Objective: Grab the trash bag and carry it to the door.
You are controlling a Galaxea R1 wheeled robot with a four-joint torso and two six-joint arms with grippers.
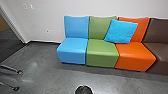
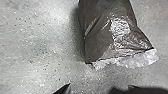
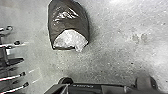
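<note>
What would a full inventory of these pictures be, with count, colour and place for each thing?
Trash bag: one, dark with a whitish end, on the floor
Seats: four, blue, green, orange, brown, in a row along the wall
Cushion: one, turquoise, leaning across the green and orange backrests
Wall: pale, behind the seats
Wall fittings: several, pale, left of the seats
Opening: one, dark, far left
Slim legs: several, dark-ended, left
Floor: grey
Rounded thing, unclear: one, black, near edge
Robot's plate: one, dark, right wrist view
</note>
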